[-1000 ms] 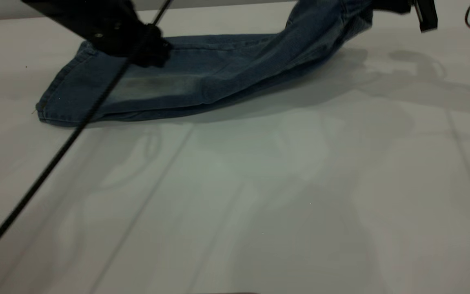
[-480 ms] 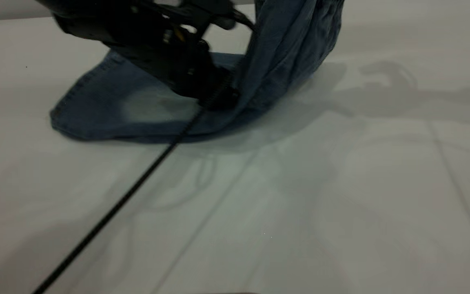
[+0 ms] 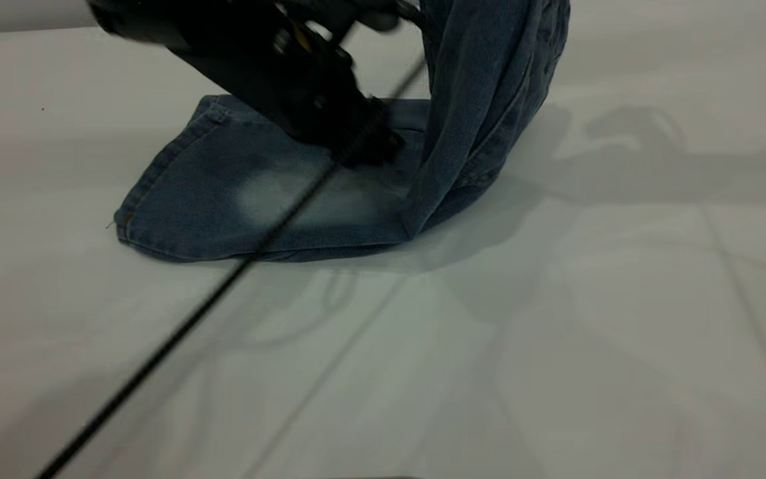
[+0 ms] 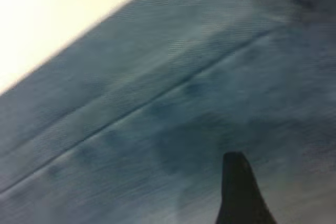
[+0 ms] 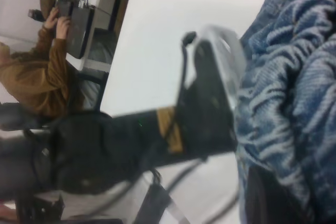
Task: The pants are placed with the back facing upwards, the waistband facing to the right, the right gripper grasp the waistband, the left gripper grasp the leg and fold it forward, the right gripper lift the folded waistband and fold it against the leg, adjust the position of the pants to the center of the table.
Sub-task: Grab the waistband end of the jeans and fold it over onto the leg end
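The blue denim pants (image 3: 256, 199) lie folded lengthwise on the white table (image 3: 556, 332). Their leg end, with a pale faded patch, lies flat toward the left. Which stacked layer is the leg I cannot tell. The waistband (image 3: 489, 40) end stands lifted and curls up out of the top of the exterior view. My left gripper (image 3: 366, 143) hovers over the flat denim just left of that rising fold. Seamed denim (image 4: 157, 103) fills the left wrist view. My right gripper (image 5: 286, 195) is shut on the gathered waistband (image 5: 294, 93).
The left arm's black braided cable (image 3: 177, 332) runs diagonally from the gripper to the front left edge. In the right wrist view the left arm (image 5: 157, 140) crosses the frame, and a person in a brown sleeve (image 5: 37, 77) sits beyond the table.
The lifted waistband end has swung left and risen upright over the leg part. The left gripper has moved right along the denim, and the hem has slid right.
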Robot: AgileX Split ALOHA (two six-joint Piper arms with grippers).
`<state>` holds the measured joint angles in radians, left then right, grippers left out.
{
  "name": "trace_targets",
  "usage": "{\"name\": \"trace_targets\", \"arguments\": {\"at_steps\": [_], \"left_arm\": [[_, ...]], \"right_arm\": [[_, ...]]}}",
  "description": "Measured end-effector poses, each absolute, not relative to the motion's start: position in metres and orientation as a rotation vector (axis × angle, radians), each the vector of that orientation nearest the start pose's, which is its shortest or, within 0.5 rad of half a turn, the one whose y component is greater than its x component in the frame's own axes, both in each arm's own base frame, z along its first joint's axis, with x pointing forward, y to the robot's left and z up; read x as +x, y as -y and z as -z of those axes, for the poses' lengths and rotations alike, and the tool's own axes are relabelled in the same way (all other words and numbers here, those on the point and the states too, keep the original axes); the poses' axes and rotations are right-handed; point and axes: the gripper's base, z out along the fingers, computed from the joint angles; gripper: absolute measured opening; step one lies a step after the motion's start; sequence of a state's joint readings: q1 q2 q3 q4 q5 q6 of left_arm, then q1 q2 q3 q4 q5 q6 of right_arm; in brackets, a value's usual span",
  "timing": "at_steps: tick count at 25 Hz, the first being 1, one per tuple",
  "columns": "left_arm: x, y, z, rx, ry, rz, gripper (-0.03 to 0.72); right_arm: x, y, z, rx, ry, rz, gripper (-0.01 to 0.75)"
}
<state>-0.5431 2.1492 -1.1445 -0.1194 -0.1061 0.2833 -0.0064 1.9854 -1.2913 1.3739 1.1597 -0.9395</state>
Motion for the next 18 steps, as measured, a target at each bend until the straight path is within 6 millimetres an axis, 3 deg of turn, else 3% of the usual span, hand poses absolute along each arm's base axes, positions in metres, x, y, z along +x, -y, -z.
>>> {"name": "trace_targets", "arguments": {"at_steps": [3, 6, 10, 18], "left_arm": [[0.362, 0.203, -0.084, 0.809, -2.316, 0.150, 0.391], [0.358, 0.203, -0.073, 0.815, -2.367, 0.152, 0.391], [0.346, 0.219, -0.056, 0.844, -2.403, 0.178, 0.391], [0.329, 0.249, -0.054, 0.922, -2.342, 0.216, 0.390]], "right_arm": [[0.389, -0.079, -0.207, -0.201, -2.326, -1.484, 0.090], [0.390, -0.079, -0.207, -0.185, -2.315, -1.480, 0.090], [0.392, -0.079, -0.210, -0.163, -2.278, -1.491, 0.090], [0.394, -0.079, -0.211, -0.161, -2.253, -1.495, 0.090]]}}
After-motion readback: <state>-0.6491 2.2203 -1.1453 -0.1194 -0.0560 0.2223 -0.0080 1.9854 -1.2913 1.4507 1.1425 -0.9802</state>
